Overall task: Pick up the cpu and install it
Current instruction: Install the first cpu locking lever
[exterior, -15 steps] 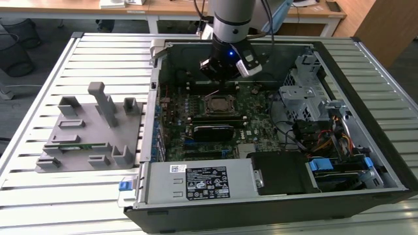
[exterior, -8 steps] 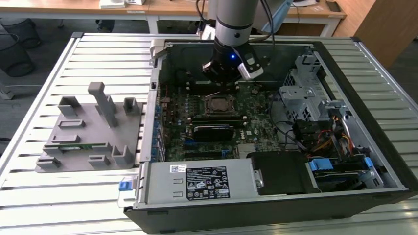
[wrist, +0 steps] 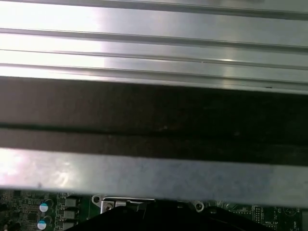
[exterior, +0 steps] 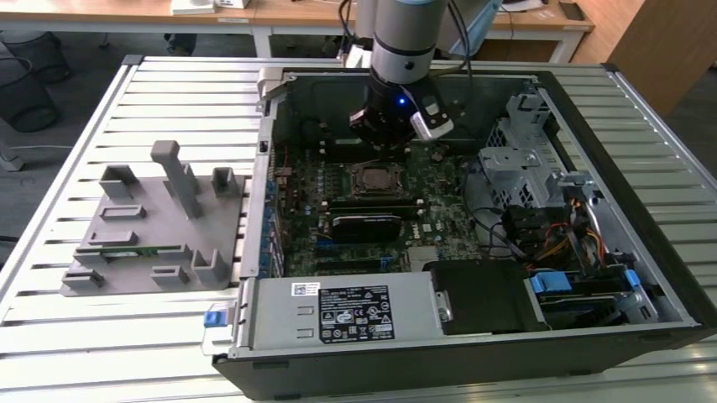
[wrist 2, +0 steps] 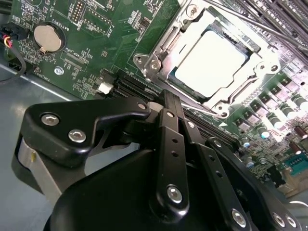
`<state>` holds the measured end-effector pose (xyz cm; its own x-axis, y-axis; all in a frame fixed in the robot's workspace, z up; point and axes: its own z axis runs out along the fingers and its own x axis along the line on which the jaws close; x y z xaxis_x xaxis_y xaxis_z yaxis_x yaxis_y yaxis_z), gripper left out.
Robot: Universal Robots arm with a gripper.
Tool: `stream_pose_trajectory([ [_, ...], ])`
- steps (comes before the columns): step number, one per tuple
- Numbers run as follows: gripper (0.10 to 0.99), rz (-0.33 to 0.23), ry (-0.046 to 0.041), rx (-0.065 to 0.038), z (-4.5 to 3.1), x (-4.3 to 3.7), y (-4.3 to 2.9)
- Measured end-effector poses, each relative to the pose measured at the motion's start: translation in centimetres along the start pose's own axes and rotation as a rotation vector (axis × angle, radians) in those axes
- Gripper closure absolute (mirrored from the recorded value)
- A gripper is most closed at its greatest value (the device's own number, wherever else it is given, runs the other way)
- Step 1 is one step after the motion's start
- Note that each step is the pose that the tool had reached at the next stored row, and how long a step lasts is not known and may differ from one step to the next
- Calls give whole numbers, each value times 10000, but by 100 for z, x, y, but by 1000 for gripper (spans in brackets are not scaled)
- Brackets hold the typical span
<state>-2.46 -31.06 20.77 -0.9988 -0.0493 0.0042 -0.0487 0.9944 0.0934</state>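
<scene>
The cpu [wrist 2: 214, 62], a flat square chip with a silvery-white top, lies in the motherboard socket [wrist 2: 159, 53] inside its metal frame. In the exterior view the cpu [exterior: 374, 176] sits mid-board in the open computer case [exterior: 583, 126]. My gripper [exterior: 387, 138] hangs just above and behind the socket, apart from the chip. In the second wrist view the gripper [wrist 2: 166, 98] has its black fingers [wrist 2: 169, 120] drawn together with nothing between them.
A grey fixture [exterior: 157, 227] on the slatted table at the exterior view's left holds a green memory stick [exterior: 123, 249]. Inside the case are a power supply [exterior: 342, 312], a drive cage [exterior: 521, 159], cables and a coin battery [wrist 2: 47, 37]. The case walls ring the board.
</scene>
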Motion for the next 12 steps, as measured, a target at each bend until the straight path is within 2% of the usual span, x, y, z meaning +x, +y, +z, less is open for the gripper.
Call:
stream_pose_trajectory([
  [9, 980, 0, 4, 60, 69, -17, -8],
  [12, 980, 1, 5, 70, 71, -18, -8],
])
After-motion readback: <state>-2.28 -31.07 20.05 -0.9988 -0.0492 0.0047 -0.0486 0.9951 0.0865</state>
